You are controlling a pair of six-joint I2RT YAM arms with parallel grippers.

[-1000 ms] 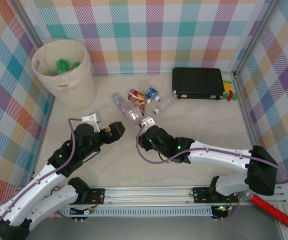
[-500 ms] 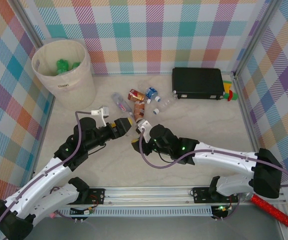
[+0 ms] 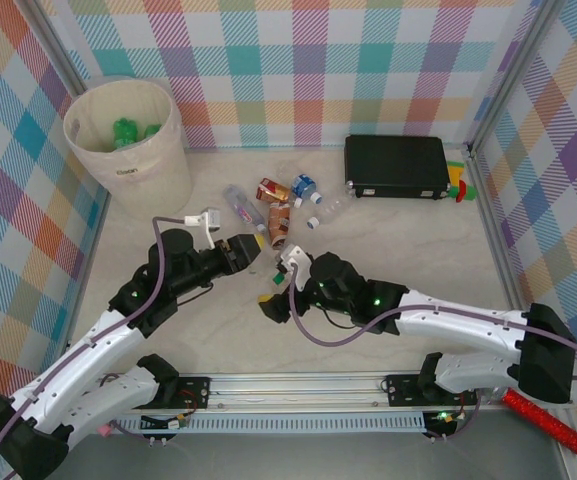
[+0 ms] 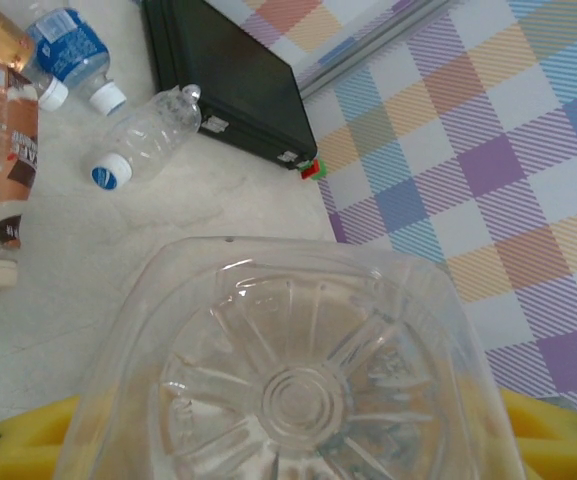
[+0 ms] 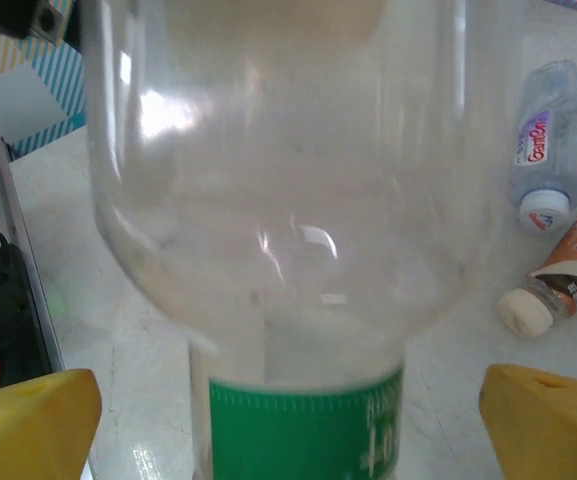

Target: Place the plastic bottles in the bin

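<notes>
The clear green-labelled bottle [image 5: 288, 200] is clamped at its base by the left gripper [image 3: 251, 250]. The right gripper [image 5: 288, 405] is spread wide around its labelled part, with the pads clear of it. Bare table [image 3: 218, 330] lies nearer the arm bases. About five loose bottles [image 3: 278, 222] are scattered just beyond. At least two green bottles [image 3: 126, 130] are seen in the bin [image 3: 133, 185] at the far-left corner. One black case [image 3: 397, 165] is set against the far wall.

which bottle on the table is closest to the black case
The clear unlabelled bottle, lying right beside the case; the blue-labelled bottle and brown-labelled bottle lie farther from it.
</notes>
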